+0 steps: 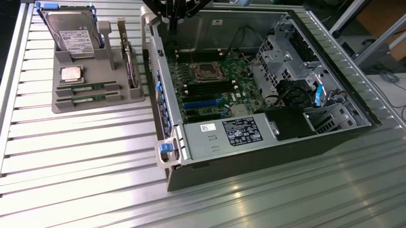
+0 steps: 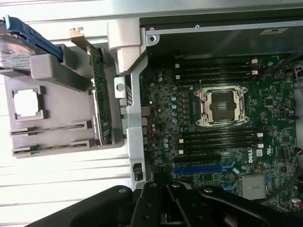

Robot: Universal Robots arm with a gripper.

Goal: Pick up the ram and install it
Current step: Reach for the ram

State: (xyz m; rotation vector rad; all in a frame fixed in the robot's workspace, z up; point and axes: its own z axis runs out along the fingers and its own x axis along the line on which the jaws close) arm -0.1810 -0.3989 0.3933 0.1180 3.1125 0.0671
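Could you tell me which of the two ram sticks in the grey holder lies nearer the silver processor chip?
The ram stick right beside the processor chip; the other ram stick lies one slot further off, along the holder's outer edge.

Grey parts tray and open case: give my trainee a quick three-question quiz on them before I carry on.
1. True or false: both long green ram sticks lie in the grey plastic parts tray.
2. Fill in: the square metal processor socket on the green motherboard is ____.
3. The square silver processor chip sits: A) in that socket, B) on the tray, C) in a memory slot.
Key: 1 true; 2 empty; 3 B.
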